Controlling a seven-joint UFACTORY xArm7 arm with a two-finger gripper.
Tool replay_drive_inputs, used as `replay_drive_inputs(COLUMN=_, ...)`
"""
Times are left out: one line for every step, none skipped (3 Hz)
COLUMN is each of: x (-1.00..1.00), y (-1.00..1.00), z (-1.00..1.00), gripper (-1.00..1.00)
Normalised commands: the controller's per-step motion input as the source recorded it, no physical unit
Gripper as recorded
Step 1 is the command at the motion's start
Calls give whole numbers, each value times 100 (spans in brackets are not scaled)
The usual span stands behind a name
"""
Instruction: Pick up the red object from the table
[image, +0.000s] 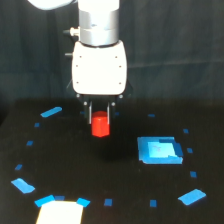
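Note:
The red object (100, 128) is a small bright red-orange block just left of centre in the exterior view, over the black table (75, 155). My gripper (100, 119) comes straight down from the white wrist housing (99, 67). Its two dark fingers (90, 114) hug the block's upper sides, shut on it. The block's lower half sticks out below the fingertips. I cannot tell whether its base touches the table.
A larger blue square patch (159, 150) lies to the exterior view's right of the block. Small blue tape marks (51, 112) ring the area. A pale rectangle (60, 213) sits at the bottom edge, left of centre. A dark curtain hangs behind.

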Motion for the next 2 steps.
replay_drive_inputs(x=17, y=-12, z=-5, gripper=-62)
replay_drive_inputs(x=-28, y=7, z=21, gripper=-95)
